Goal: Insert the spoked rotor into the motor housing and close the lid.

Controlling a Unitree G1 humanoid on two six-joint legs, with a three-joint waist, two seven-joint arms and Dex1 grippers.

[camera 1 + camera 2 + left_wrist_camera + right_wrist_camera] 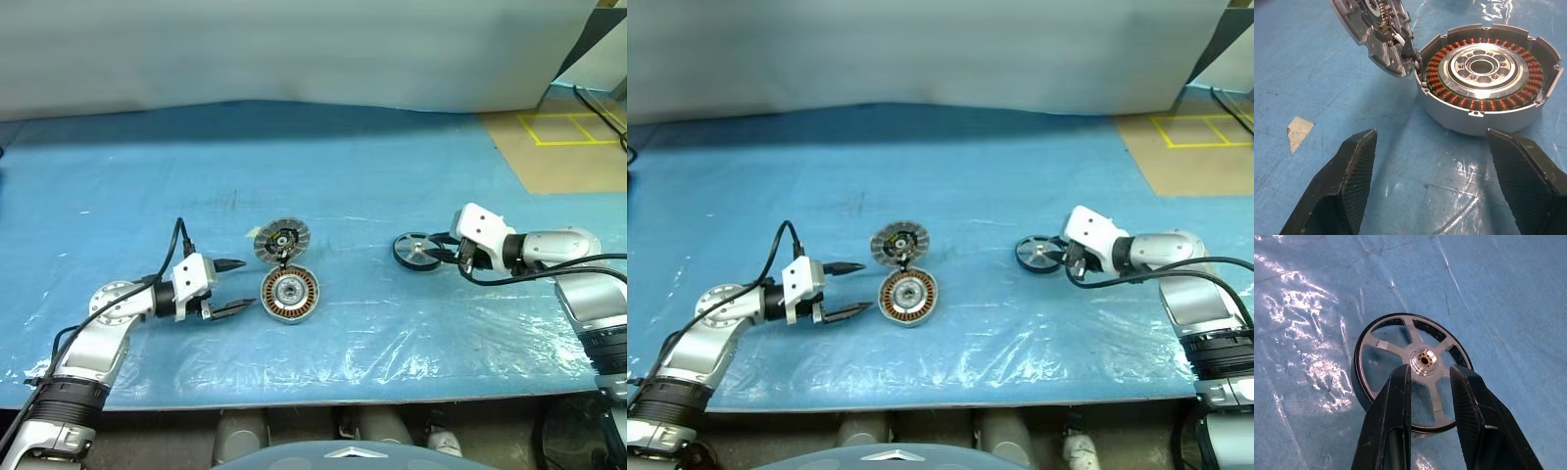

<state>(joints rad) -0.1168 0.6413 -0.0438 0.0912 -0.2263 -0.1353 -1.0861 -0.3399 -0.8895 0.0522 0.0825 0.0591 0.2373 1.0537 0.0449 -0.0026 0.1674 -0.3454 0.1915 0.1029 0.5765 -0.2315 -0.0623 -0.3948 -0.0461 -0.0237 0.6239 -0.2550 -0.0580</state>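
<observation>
Lying well apart: spoked rotor point(418, 253), motor housing point(290, 295)

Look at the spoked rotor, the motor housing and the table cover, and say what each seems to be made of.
Spoked rotor: polished metal spokes and hub, mirror-bright, inside a dark rim.
Motor housing: matte silver-grey metal shell, probably aluminium, around a ring of copper-coloured wire windings and a machined bright hub.
Table cover: blue sheet, likely plastic tarpaulin; it creases and glints.

Copper-brown coils in silver motor housing point(1488, 83), shiny silver spoked rotor point(1413, 372), blue tarp point(323, 166)
</observation>
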